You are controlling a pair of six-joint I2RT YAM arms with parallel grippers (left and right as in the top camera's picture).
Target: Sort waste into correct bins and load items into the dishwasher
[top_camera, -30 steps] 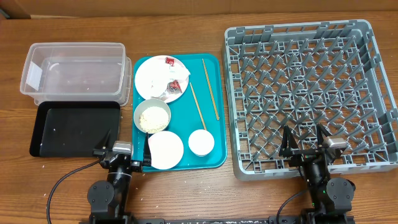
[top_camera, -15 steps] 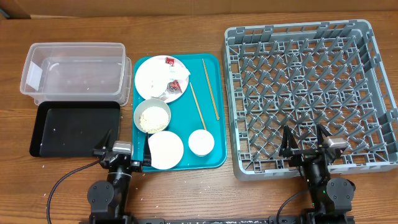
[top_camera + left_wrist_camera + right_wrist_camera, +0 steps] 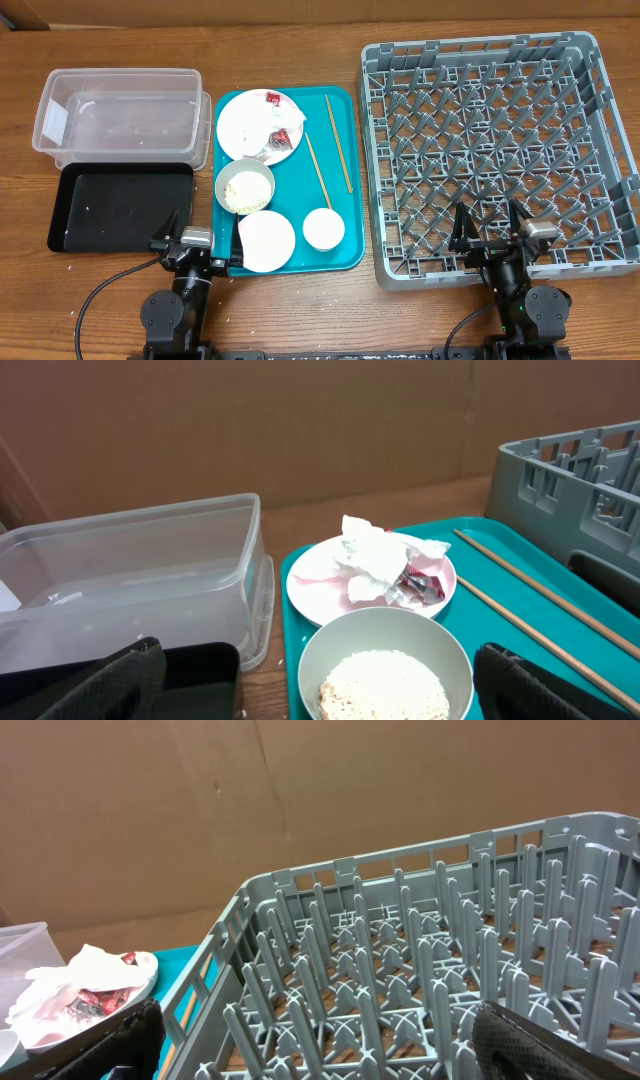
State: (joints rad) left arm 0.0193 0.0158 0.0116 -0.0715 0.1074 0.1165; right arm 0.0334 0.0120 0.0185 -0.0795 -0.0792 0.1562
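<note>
A plate (image 3: 245,125) on the teal tray holds crumpled white napkins (image 3: 372,550) and red-and-white wrappers (image 3: 280,140). In front of it stand a grey-green bowl (image 3: 244,187) of pale rice, a second pale plate (image 3: 267,240) and a small white cup (image 3: 324,228). Two chopsticks (image 3: 338,145) lie on the tray's right side. The clear tub (image 3: 115,115) and black tray (image 3: 120,205) are at the left. The grey dish rack (image 3: 500,150) is at the right. My left gripper (image 3: 200,240) is open and empty at the tray's front left corner, facing the bowl (image 3: 385,660). My right gripper (image 3: 488,235) is open and empty over the rack's front edge (image 3: 400,1020).
The teal serving tray (image 3: 345,215) sits between the bins and the rack. A few pale crumbs lie on the wooden table (image 3: 330,300) near the front edge. A cardboard wall (image 3: 300,430) stands behind the table.
</note>
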